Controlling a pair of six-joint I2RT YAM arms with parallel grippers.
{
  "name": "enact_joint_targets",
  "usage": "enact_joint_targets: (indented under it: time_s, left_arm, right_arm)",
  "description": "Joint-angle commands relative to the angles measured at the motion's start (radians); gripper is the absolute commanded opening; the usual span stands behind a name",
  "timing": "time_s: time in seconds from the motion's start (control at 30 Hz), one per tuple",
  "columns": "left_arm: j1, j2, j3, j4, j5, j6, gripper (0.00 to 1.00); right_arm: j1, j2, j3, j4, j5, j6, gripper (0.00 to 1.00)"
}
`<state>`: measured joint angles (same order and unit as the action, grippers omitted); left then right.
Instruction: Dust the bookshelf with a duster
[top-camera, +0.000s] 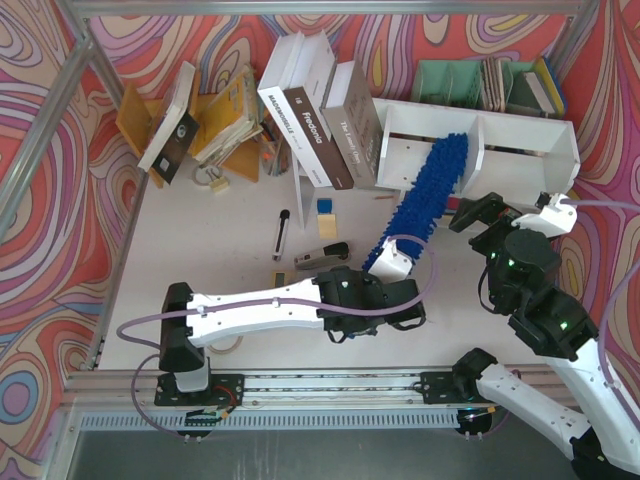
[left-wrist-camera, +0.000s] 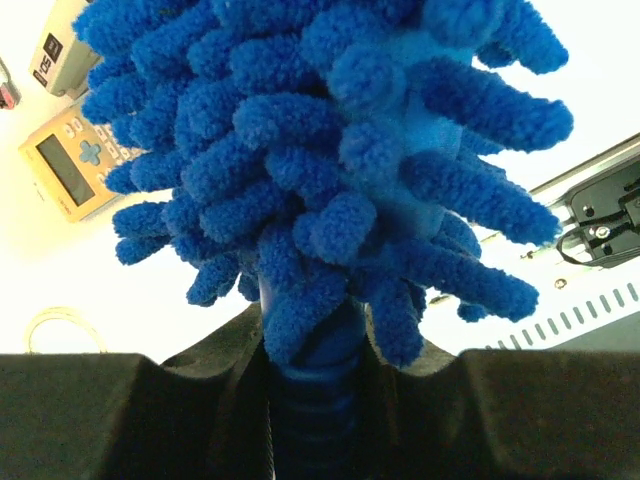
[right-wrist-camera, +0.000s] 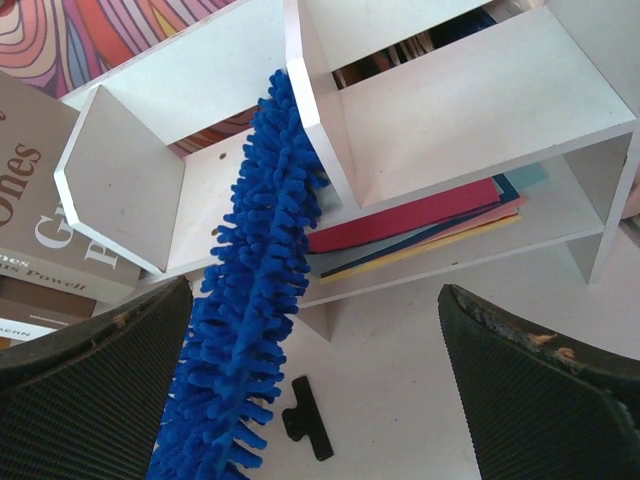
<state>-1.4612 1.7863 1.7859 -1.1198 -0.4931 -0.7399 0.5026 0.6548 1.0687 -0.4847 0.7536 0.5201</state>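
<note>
Mid-sweep, by the look of it. Duster (top-camera: 425, 195) slanted from centre frame up into the bookshelf (top-camera: 520, 135) at upper right, head lying in the left compartment just beside the divider.

To do it well: long, light strokes along the board, head kept flat. Stay off the divider's edge to avoid snagging. Press gently enough not to shove the shelf back. Right compartment probably yet to be done.

Left gripper (top-camera: 392, 265) clamped on the blue handle. Ribbed stem pinched between the dark pads (left-wrist-camera: 150, 420) at bottom centre of the wrist view, fluffy head rising straight out above them.

Right gripper (right-wrist-camera: 310, 400) spread wide and holding nothing, facing the shelf. Duster low in the left of its wrist view, close to the left finger; touching or not, cannot tell.
</note>
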Motion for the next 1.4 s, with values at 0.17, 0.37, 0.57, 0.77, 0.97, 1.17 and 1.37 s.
enact_joint_targets:
  time_s: [0.17, 0.37, 0.57, 0.77, 0.97, 1.17, 1.37]
  left_arm:
    - [-0.01, -0.184, -0.147, 0.114, -0.112, 0.017, 0.0]
    - [-0.032, -0.29, -0.212, 0.235, -0.174, 0.041, 0.0]
    - [-0.033, -0.279, -0.152, 0.273, -0.171, 0.083, 0.0]
    - [-0.033, -0.198, -0.02, 0.292, -0.139, 0.135, 0.0]
    - [-0.035, -0.064, 0.13, 0.241, -0.049, 0.168, 0.0]
    - [-0.039, 0.048, 0.228, 0.161, 0.024, 0.198, 0.0]
    - [-0.038, 0.128, 0.281, 0.136, 0.071, 0.243, 0.0]
  right_arm:
    - [-0.004, -0.014, 0.059, 0.031, 0.038, -0.072, 0.99]
    - [-0.004, 0.0, 0.127, 0.029, 0.037, -0.104, 0.99]
    - [-0.004, 0.032, 0.238, 0.029, 0.03, -0.157, 0.99]
    - [-0.004, 0.094, 0.368, 0.003, 0.023, -0.187, 0.99]
    - [-0.004, 0.152, 0.454, -0.041, 0.033, -0.185, 0.99]
    - [-0.004, 0.168, 0.476, -0.065, 0.041, -0.176, 0.99]
    - [-0.004, 0.165, 0.456, -0.074, 0.034, -0.149, 0.99]
